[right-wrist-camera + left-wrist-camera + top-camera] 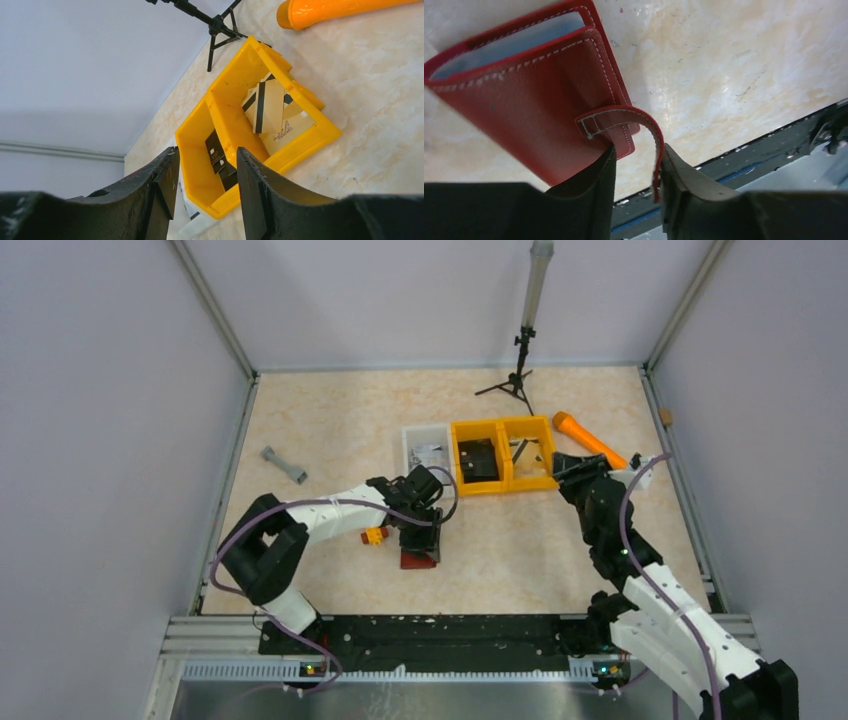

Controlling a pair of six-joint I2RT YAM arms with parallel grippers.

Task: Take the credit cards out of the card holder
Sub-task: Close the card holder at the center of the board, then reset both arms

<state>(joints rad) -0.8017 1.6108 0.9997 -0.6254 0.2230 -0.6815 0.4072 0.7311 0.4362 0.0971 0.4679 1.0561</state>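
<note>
- The card holder (534, 100) lies on the table (320, 420) near the middle, nearer than the bins and just right of a small red-and-yellow toy block (375, 535).
- It is folded shut, and a pale blue-grey layer shows along its open edge. Whether that is cards or only pocket lining is hard to tell from this angle.
- The left gripper (639, 150) sits over the holder's near corner with its jaws apart. The strap tab (624, 117) curls down into the gap and touches one finger, while the other finger overlaps the holder's cover. Nothing is pinched.
- The yellow bin (300, 145) stands at the far side, right of centre, and has two compartments.
- Its right compartment holds several credit cards (272, 107). They are pale, lie tilted over one another, and one has a dark stripe.
- Its left compartment holds a black square object (220, 155) leaning against the wall.
- A clear bin (410, 435) touches the yellow bin's left side and holds small pale and dark bits too small to name.
- The right gripper (206, 152) hovers just right of the yellow bin with its jaws spread and nothing between them.
- An orange object (340, 7) lies on the table right of the bins, and a black tripod (215, 22) stands beyond them.
</note>
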